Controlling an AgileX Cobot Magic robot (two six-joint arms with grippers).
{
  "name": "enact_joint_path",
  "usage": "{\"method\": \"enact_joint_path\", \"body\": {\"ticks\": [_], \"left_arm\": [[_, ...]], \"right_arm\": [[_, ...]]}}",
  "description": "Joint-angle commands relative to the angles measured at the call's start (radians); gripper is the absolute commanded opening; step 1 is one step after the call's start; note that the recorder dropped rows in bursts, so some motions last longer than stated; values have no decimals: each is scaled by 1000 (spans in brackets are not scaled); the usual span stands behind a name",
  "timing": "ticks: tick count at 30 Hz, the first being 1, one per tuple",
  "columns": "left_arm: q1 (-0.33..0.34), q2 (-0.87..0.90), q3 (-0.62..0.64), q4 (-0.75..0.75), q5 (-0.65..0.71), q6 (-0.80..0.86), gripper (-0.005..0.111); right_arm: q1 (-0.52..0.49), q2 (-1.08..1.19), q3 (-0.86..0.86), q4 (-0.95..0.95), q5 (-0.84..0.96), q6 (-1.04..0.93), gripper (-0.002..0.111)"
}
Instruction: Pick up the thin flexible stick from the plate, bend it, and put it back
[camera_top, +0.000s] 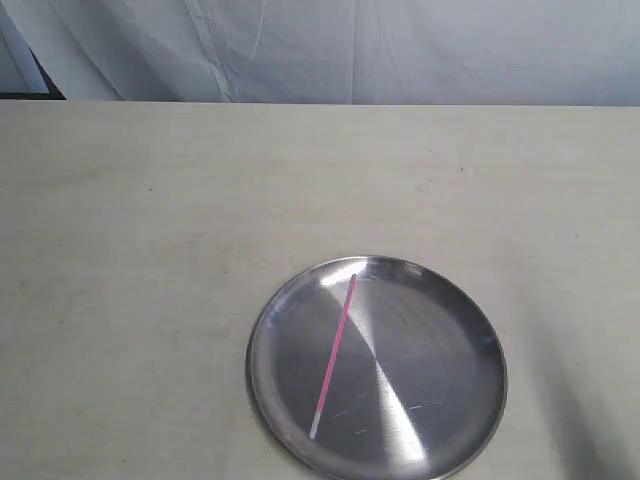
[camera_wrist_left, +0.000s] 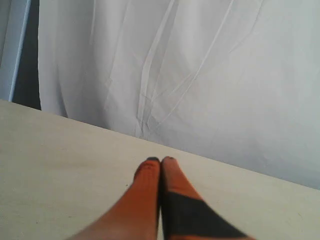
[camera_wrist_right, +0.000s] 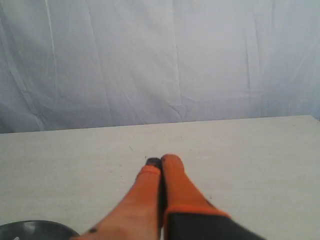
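Exterior view: thin pink stick lies flat inside silver plate, slanting from far rim toward near-left rim. Plate sits on pale surface. Wrist views: left fingers pressed together above the surface; right fingers pressed together likewise, near the plate's edge.

The table in front of me is wide and flat. Its top is a pale cream colour, with a few faint grey smudges and tiny dark specks on it. One thing sits right on it: the plate. The plate is round, silver and shiny, with a low rim and small scratches. It rests flat on the near part of the table, a little to the right of the middle. Its nearest edge runs out of my view.
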Motion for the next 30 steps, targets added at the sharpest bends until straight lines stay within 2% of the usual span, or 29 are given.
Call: {"method": "enact_joint_path", "body": {"ticks": [1, 3, 6, 8, 15, 20, 22, 23, 25, 28, 30], "left_arm": [[-1, -1, -2, 5, 1, 1, 0], [-1, -1, -2, 5, 1, 1, 0], [-1, -1, -2, 5, 1, 1, 0], [-1, -1, -2, 5, 1, 1, 0], [-1, -1, -2, 5, 1, 1, 0], [-1, -1, -2, 5, 1, 1, 0], [-1, -1, -2, 5, 1, 1, 0], [-1, -1, -2, 5, 1, 1, 0], [-1, -1, -2, 5, 1, 1, 0], [-1, -1, -2, 5, 1, 1, 0], [-1, -1, -2, 5, 1, 1, 0]], "right_arm": [[4, -7, 5, -3, -47, 0, -1], [4, -7, 5, 63, -172, 58, -1], [4, -7, 5, 360, -364, 367, -1], [4, -7, 5, 493, -464, 459, -1], [4, -7, 5, 556, -767, 489, -1], [4, -7, 5, 544, -721, 707, -1], [4, -7, 5, 532, -634, 648, -1], [4, -7, 5, 532, -587, 550, -1], [4, -7, 5, 508, -568, 476, -1], [4, -7, 5, 495, -622, 510, -1], [4, -7, 5, 456, -684, 650, -1]]}}
